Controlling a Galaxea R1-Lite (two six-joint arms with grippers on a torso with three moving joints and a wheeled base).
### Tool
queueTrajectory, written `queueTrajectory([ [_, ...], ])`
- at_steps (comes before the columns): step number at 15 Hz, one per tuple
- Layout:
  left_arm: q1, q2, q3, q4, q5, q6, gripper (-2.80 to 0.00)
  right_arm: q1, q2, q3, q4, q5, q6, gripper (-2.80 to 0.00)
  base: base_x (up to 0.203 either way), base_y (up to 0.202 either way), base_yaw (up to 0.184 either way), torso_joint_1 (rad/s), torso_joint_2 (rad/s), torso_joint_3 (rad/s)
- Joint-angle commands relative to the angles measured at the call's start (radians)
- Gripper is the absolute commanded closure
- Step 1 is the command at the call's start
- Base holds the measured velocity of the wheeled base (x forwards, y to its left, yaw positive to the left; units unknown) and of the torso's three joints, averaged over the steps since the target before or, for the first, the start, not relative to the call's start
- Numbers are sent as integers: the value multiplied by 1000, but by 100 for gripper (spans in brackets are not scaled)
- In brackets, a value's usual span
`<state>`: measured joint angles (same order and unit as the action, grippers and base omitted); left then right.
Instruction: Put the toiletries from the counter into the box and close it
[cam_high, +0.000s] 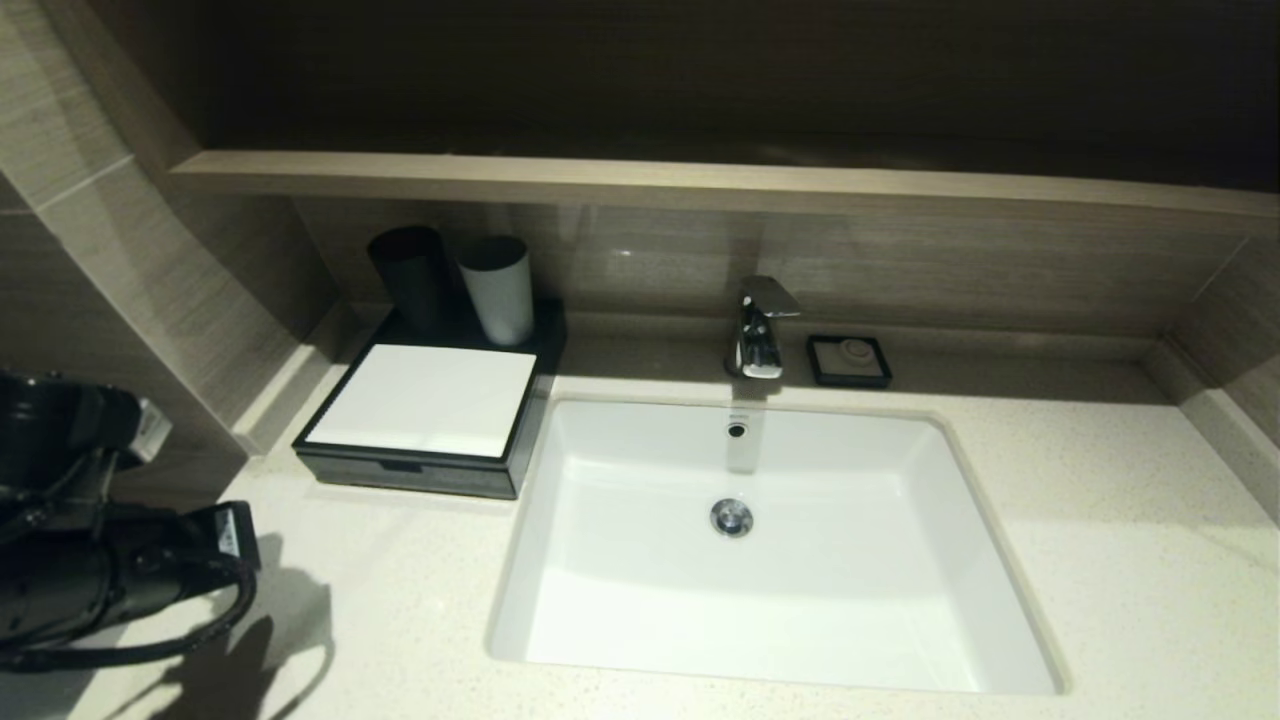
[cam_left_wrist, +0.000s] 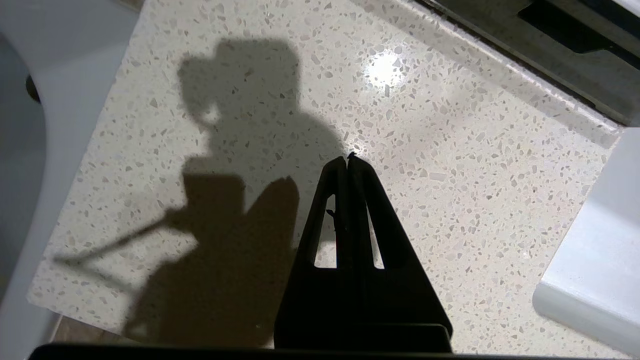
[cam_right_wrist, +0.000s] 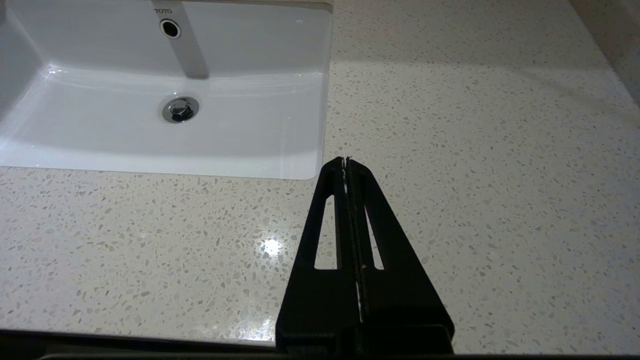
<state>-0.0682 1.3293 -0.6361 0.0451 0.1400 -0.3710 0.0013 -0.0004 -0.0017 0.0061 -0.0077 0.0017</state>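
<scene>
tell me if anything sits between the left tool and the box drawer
Nothing visible does. The left tool hangs shut over bare counter, and the stretch up to the box front drawer shows no objects. The basin lies off to the side.

A wood-look ledge (cam_high: 700, 185) is set along brown tiled walls (cam_high: 120, 250) under dim light; a chrome faucet (cam_high: 760, 330) is mounted behind the white basin (cam_high: 640, 620), and bright glare is reflected off the speckled stone
</scene>
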Motion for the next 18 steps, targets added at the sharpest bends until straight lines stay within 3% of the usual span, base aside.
queueTrajectory([
  [1,8,-71,57,-63,1,45,0,0,0,0,0,0,0,0,0,0,0,0,0,0],
  [5,8,-127,163,-259,-4,170,0,0,0,0,0,0,0,0,0,0,0,0,0,0],
  [8,7,-191,213,-351,-34,211,0,0,0,0,0,0,0,0,0,0,0,0,0,0],
  [12,8,-316,235,-358,-247,223,0,0,0,0,0,0,0,0,0,0,0,0,0,0],
  [18,7,-472,337,-362,-277,263,0,1,0,0,0,0,0,0,0,0,0,0,0,0],
])
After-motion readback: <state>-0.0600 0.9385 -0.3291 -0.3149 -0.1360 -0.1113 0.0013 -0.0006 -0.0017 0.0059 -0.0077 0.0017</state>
